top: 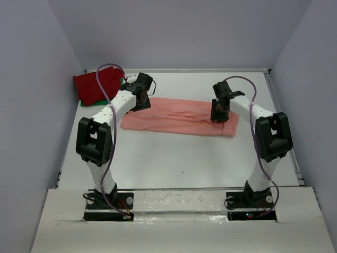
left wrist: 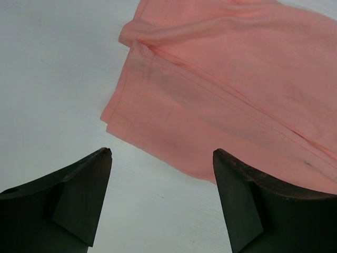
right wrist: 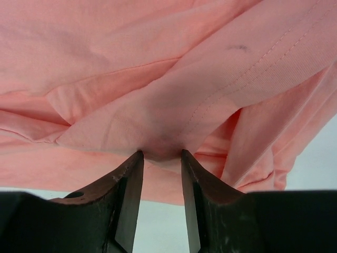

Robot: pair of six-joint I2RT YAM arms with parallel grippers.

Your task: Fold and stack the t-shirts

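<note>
About to pinch the salmon-pink t-shirt (top: 179,117) at its right end.
Lies as a long, loosely folded band across the middle of the tabletop (top: 179,158). Soft, light and limp, so probably sags and wrinkles wherever lifted; best taken at a hem or corner, both ends together. Right pincer (right wrist: 160,155) narrow, about to nip a small ridge of the cloth. Left pincer (left wrist: 162,153) wide, holding nothing, just beside the left hem corner. Dark red t-shirt (top: 95,84) folded in the far left corner, apart.

free: near table (top: 179,163) | blocked: salmon-pink t-shirt (top: 179,118) centre, dark red t-shirt (top: 90,85) far-left
</note>
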